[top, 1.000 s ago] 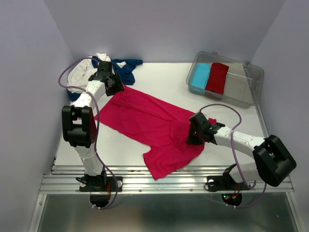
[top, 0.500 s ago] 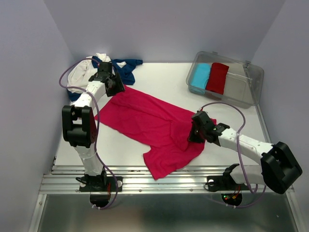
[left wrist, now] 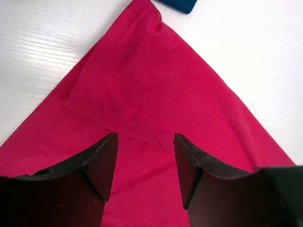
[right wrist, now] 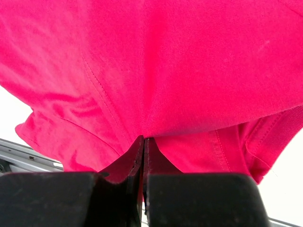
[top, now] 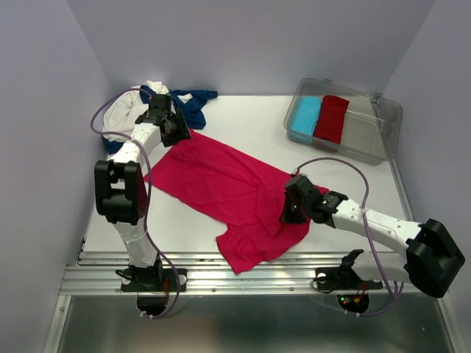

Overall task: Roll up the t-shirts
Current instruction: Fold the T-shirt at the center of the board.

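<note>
A bright pink-red t-shirt lies spread across the middle of the table, its near part bunched toward the front edge. My right gripper sits at the shirt's right side. In the right wrist view that gripper is shut, with a fold of the pink-red cloth pinched at its tips. My left gripper stands open over the shirt's far-left corner. In the left wrist view its fingers straddle flat cloth below the shirt's folded-over bottom hem. A navy blue tee and a cream-white tee lie crumpled at the back left.
A clear plastic bin stands at the back right, holding a light-blue roll and a darker red roll. White tabletop shows between the shirt and the bin. A metal rail runs along the front edge.
My right gripper has shut on the pink-red cloth and moved left and slightly toward the front, drawing the shirt's right edge with it. The left arm has not moved.
</note>
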Robot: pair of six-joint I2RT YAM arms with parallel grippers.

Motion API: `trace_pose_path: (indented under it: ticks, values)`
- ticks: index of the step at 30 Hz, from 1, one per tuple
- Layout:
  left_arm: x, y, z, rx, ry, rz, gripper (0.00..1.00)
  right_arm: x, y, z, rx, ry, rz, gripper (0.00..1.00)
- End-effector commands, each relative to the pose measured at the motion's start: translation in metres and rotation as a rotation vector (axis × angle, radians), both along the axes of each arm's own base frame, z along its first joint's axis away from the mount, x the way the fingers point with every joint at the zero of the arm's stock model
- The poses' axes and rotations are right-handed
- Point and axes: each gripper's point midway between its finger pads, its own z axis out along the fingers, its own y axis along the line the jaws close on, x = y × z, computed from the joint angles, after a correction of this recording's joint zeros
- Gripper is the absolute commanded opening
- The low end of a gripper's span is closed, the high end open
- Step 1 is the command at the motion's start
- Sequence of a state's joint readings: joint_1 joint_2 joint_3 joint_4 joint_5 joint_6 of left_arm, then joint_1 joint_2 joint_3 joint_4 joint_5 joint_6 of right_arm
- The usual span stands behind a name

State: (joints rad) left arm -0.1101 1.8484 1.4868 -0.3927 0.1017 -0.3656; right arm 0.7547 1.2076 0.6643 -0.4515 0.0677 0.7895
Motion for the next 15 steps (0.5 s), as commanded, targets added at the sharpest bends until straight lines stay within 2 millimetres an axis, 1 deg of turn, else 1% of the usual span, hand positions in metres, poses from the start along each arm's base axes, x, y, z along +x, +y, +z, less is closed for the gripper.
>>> trace_pose_path:
  ticks: [1, 5, 7, 9, 10, 12, 15]
  values:
    - [0.007, -0.001, 0.012, -0.001, -0.034, 0.002, 0.62, 0.001, 0.003, 0.015, 0.008, -0.025, -0.01, 0.01]
    - [0.006, 0.006, 0.002, 0.023, -0.011, 0.044, 0.62, -0.005, -0.008, -0.006, -0.042, 0.007, -0.026, 0.01]
    - [0.002, 0.013, -0.007, 0.043, 0.014, 0.082, 0.61, -0.008, -0.013, -0.016, -0.063, 0.022, -0.033, 0.01]
    - [0.0, 0.014, -0.013, 0.046, 0.028, 0.092, 0.61, -0.009, -0.014, -0.019, -0.068, 0.025, -0.039, 0.01]
    - [-0.001, 0.022, -0.02, 0.078, 0.036, 0.126, 0.6, -0.01, -0.016, -0.022, -0.076, 0.026, -0.044, 0.01]
    - [-0.002, 0.027, -0.025, 0.088, 0.044, 0.143, 0.6, -0.009, -0.017, -0.023, -0.078, 0.025, -0.046, 0.01]
    - [0.002, 0.032, -0.035, 0.095, 0.044, 0.167, 0.61, -0.008, -0.017, -0.024, -0.084, 0.024, -0.046, 0.01]
